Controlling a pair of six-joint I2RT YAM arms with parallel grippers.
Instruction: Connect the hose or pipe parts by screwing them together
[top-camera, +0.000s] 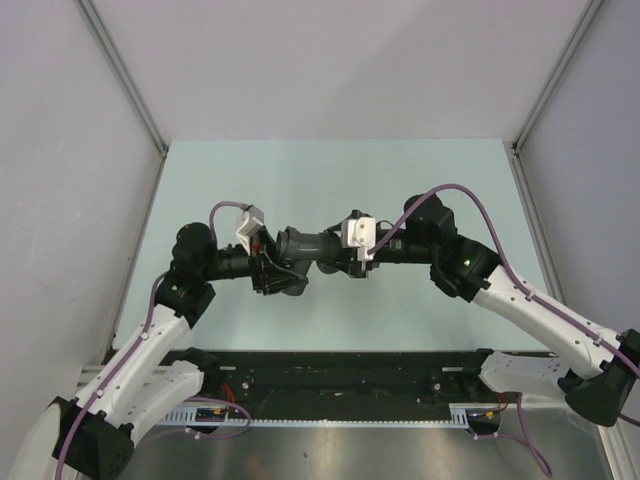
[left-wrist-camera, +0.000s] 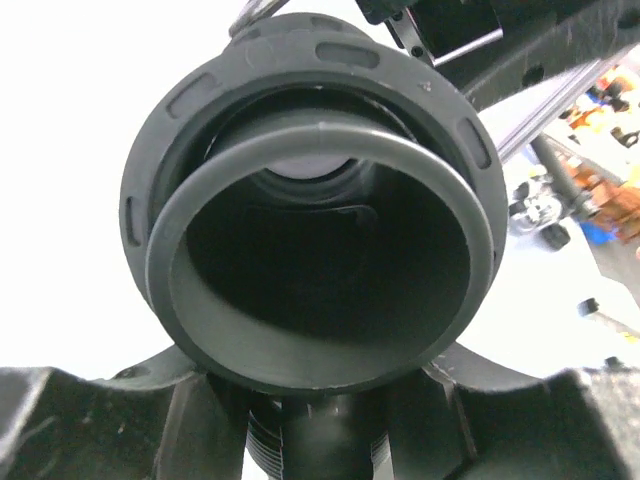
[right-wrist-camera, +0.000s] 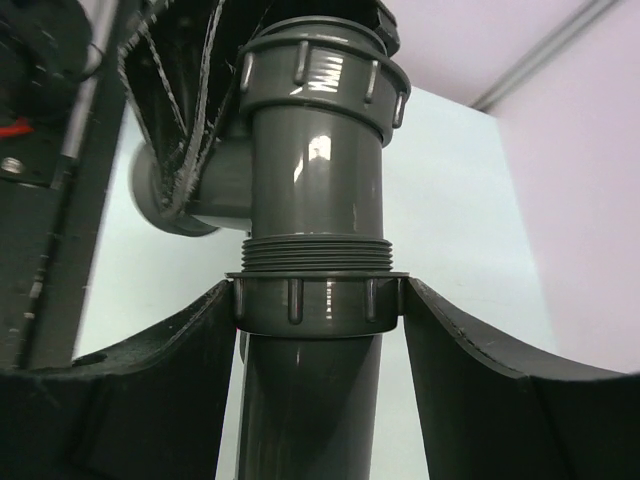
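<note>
Above the table's middle, the two hose or pipe parts meet end to end. The branched fitting (top-camera: 305, 245) is dark grey, and my left gripper (top-camera: 277, 275) is shut on it from the left. In the left wrist view its wide round port (left-wrist-camera: 200, 330) faces the camera, with my left gripper (left-wrist-camera: 320, 430) clamped on the threaded stub beneath. The straight tube (right-wrist-camera: 310, 410) runs up into the branched fitting (right-wrist-camera: 315, 180). A band of bare thread shows above the tube's ribbed nut (right-wrist-camera: 318, 302). My right gripper (right-wrist-camera: 318, 310) is shut on that nut, both fingers (right-wrist-camera: 170, 390) touching its sides. From above, the right gripper (top-camera: 338, 256) faces left.
The pale green table (top-camera: 330, 170) is enclosed by grey walls on three sides. A black rail (top-camera: 340, 375) runs along the near edge between the arm bases. Purple cables (top-camera: 470, 195) loop over both arms.
</note>
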